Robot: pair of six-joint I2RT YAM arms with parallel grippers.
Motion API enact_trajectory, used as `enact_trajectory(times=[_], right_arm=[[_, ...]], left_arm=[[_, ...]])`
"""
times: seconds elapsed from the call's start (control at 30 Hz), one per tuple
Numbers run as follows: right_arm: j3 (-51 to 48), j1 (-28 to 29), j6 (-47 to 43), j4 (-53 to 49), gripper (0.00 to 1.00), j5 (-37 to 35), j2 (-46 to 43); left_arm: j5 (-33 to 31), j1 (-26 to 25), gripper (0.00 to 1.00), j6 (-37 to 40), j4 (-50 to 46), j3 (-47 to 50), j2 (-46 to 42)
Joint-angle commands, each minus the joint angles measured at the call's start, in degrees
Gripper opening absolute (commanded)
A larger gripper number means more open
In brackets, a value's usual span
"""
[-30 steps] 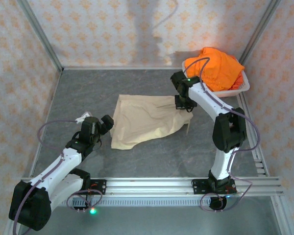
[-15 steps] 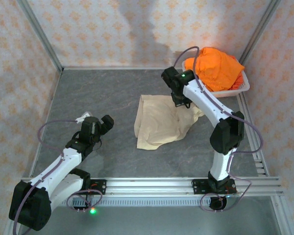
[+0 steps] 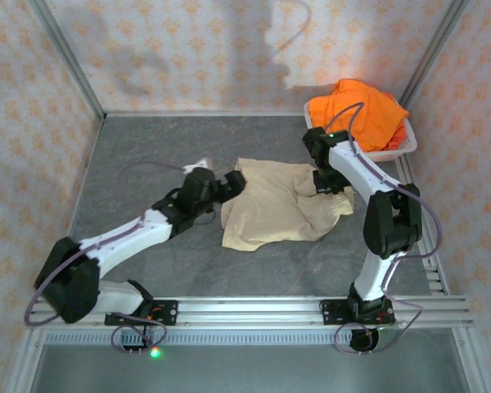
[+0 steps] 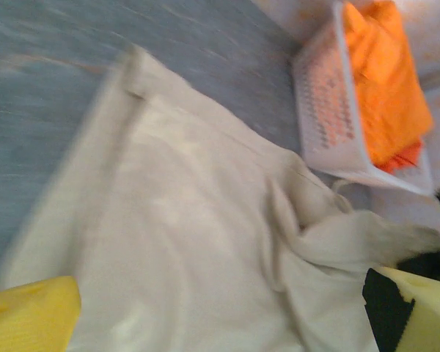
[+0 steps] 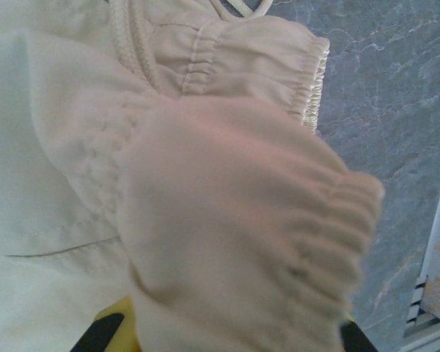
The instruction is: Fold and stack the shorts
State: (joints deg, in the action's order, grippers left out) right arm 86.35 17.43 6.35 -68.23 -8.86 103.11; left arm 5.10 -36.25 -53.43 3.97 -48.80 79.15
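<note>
The grey marbled table [image 3: 147, 147] carries the rumpled pale beige cloth shorts [image 3: 274, 209] at centre and, far right, a white plastic mesh basket [image 3: 397, 150] heaped with bright orange cloth shorts [image 3: 362, 110]; the left gripper [image 3: 233, 183] is spread wide at the beige left edge, the right gripper [image 3: 327, 184] clamps the bunched waistband.

Left wrist view motion-blurred, right gripper [image 5: 231, 339] mostly buried under beige shorts [image 5: 205, 183]; orange shorts [image 3: 362, 110] count indistinct

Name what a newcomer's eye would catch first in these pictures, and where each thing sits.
Bright orange shorts heaped in the white basket at the far right corner. Mid-table lie rumpled beige shorts, waistband bunched in the right hand, with the open left hand at their left edge.
</note>
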Motion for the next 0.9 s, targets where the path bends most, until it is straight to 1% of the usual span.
enact_trajectory(times=[0.0, 0.07, 0.13, 0.23, 0.33, 0.47, 0.57, 0.7, 0.8, 0.87], right_arm=[[-1.1, -0.7, 0.6, 1.2, 0.02, 1.4, -1.6], [-1.6, -1.1, 1.0, 1.5, 0.02, 2.1, -1.6], [-2.2, -1.7, 1.2, 1.8, 0.02, 3.0, -1.8], [-2.9, -2.1, 1.3, 2.4, 0.02, 4.0, -1.9], [-3.4, -2.4, 1.2, 2.8, 0.03, 4.9, -1.8], [-3.3, -2.4, 1.3, 3.0, 0.03, 6.1, -1.2], [-3.7, -2.4, 1.5, 3.7, 0.05, 9.2, -0.8], [-4.4, -2.4, 2.2, 5.3, 0.07, 15.8, -0.4], [-4.8, -2.3, 2.6, 5.7, 0.08, 17.6, 0.8], [-4.6, -2.4, 2.7, 6.0, 0.10, 18.8, 2.3]], left_arm=[[2.0, -4.2, 1.00, -2.8, 4.6, -5.2, 8.9], [2.1, -5.7, 1.00, -3.6, 5.5, -7.1, 14.2], [2.3, -6.2, 1.00, -5.6, 8.1, -6.9, 18.5], [1.4, -6.2, 1.00, -7.7, 11.0, -5.0, 22.5], [0.0, -6.2, 1.00, -7.7, 10.9, -3.4, 24.4], [-4.7, -5.9, 1.00, -6.1, 7.2, 0.1, 23.2], [-7.2, -4.4, 1.00, -4.6, 3.3, 3.5, 21.6], [-10.0, -0.4, 1.00, -3.4, -1.0, 9.1, 19.2], [-11.8, 2.8, 1.00, -0.9, -3.0, 12.7, 16.2], [-12.2, 4.0, 1.00, 1.1, -4.7, 13.4, 14.4]])
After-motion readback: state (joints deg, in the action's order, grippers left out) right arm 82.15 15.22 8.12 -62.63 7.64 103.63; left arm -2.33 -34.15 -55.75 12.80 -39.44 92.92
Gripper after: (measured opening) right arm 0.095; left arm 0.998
